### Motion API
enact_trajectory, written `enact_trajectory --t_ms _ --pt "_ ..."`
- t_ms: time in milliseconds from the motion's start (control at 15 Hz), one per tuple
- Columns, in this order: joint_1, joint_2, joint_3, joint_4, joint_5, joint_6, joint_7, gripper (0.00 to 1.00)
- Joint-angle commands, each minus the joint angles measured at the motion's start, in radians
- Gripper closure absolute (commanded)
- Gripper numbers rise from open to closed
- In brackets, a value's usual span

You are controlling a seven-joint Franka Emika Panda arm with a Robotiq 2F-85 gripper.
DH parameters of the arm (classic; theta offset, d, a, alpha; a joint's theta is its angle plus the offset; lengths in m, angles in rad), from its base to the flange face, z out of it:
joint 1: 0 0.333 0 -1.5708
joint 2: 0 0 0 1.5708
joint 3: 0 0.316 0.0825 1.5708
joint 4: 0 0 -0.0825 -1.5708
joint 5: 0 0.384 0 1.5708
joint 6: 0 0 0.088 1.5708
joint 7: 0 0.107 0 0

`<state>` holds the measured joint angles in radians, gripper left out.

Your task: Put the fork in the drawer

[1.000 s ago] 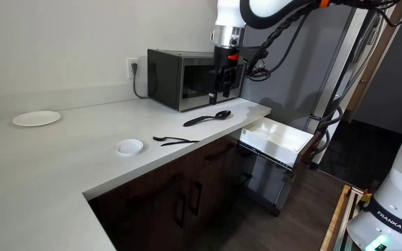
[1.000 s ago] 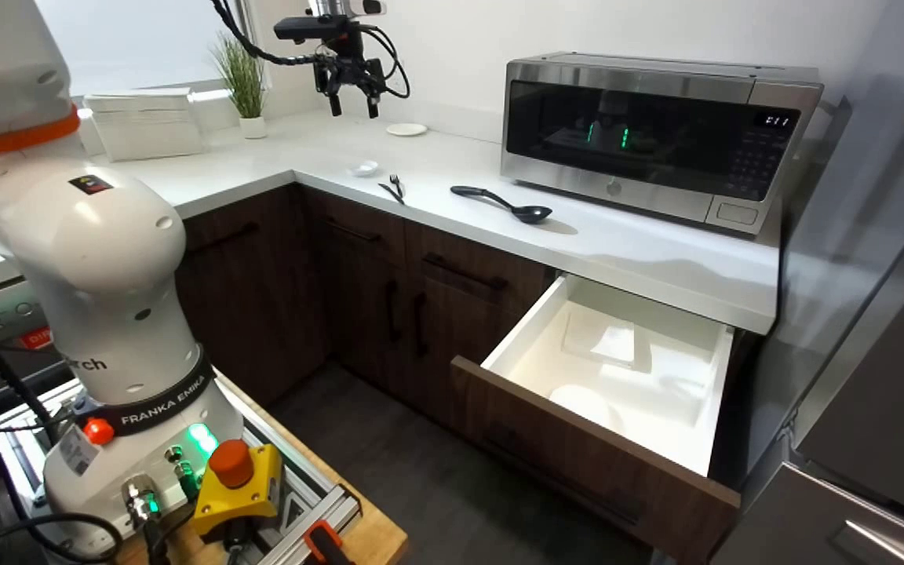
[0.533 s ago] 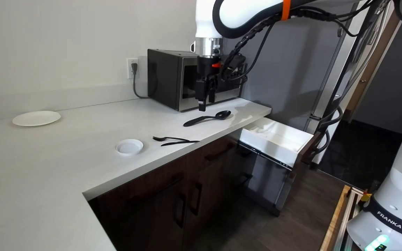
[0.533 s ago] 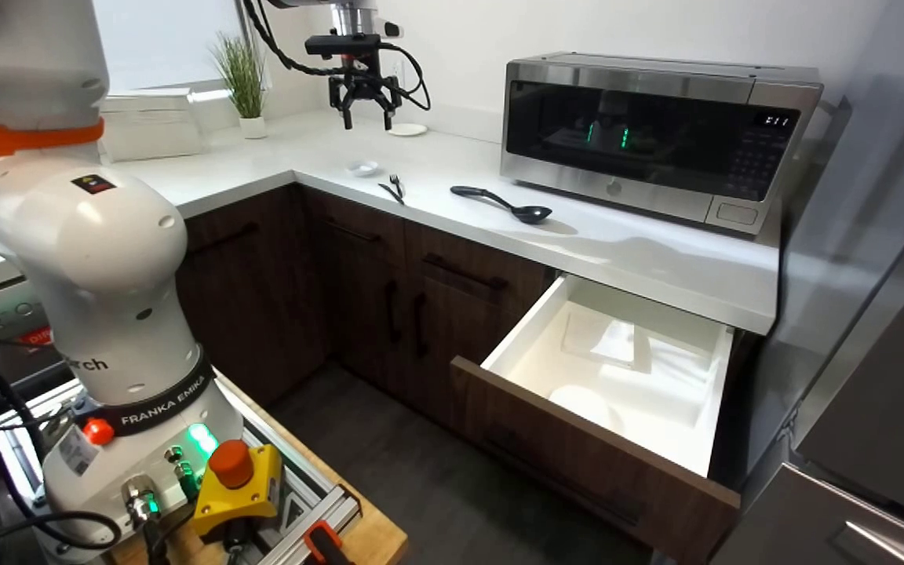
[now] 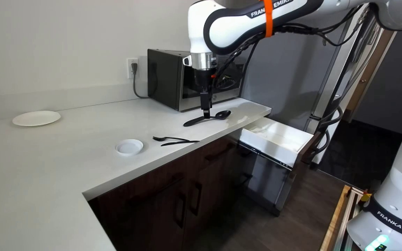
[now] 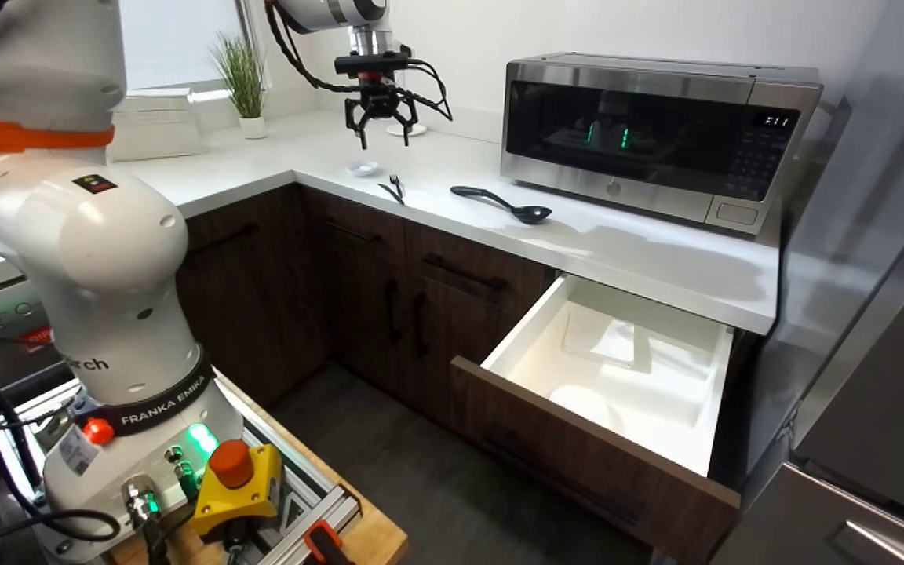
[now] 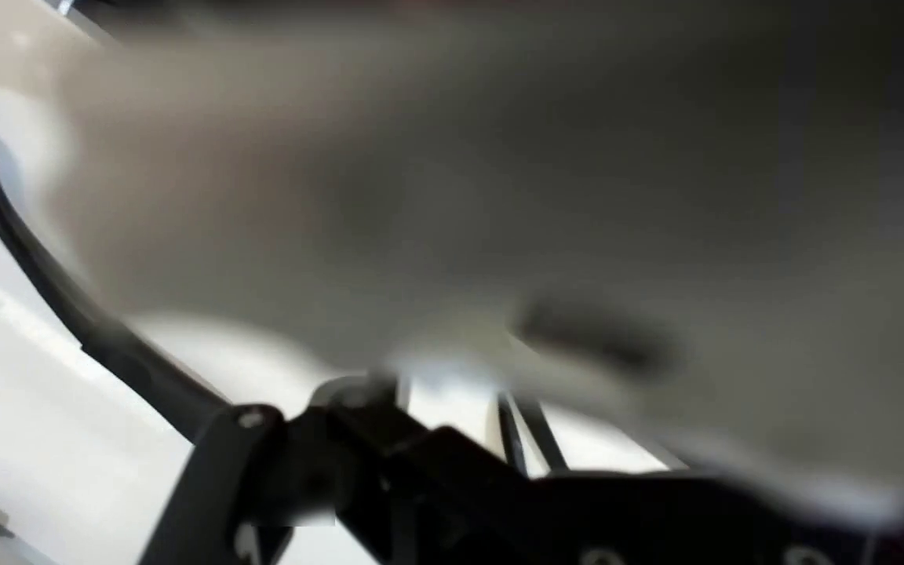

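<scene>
black gripper (image 6: 385,143), jaws wide, holding nothing: best lower it squarely onto the neck of the fork (image 6: 396,186), which lies on the counter (image 6: 452,161), handle seeming to meet the knife (image 6: 390,193), then carry to the open drawer (image 6: 660,392).

"FRANKA EMIKA", white on the black band (image 6: 163,402) around the robot base (image 6: 130,451), legible in both exterior views. Forearm (image 5: 284,15) in an exterior view: "FRAN" and "EMIKA" either side of the orange strap (image 5: 268,17). Lower arm (image 6: 122,306) in an exterior view: "rch", start of the word out of sight. Microwave (image 6: 656,149) display (image 6: 777,122): ends in "11", first character unclear. Red sign (image 6: 34,339): looks like "DIR", partly hidden. Microwave keypad (image 6: 754,165) legends and round badge (image 6: 614,188): too small to read.
</scene>
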<state>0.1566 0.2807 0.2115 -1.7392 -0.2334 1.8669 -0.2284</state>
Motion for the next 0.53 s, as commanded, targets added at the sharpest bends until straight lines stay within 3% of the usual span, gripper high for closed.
enact_trajectory --t_ms 0,67,333,467 --pt "0.057 0.186 -0.044 0.208 -0.121 -0.132 0.027 0.00" --pt "0.027 0.082 -0.031 0.078 -0.060 -0.047 -0.005 0.00" --pt "0.050 0.180 -0.047 0.182 -0.097 -0.094 0.009 0.00" --pt "0.037 0.195 -0.027 0.172 -0.065 -0.047 -0.049 0.00"
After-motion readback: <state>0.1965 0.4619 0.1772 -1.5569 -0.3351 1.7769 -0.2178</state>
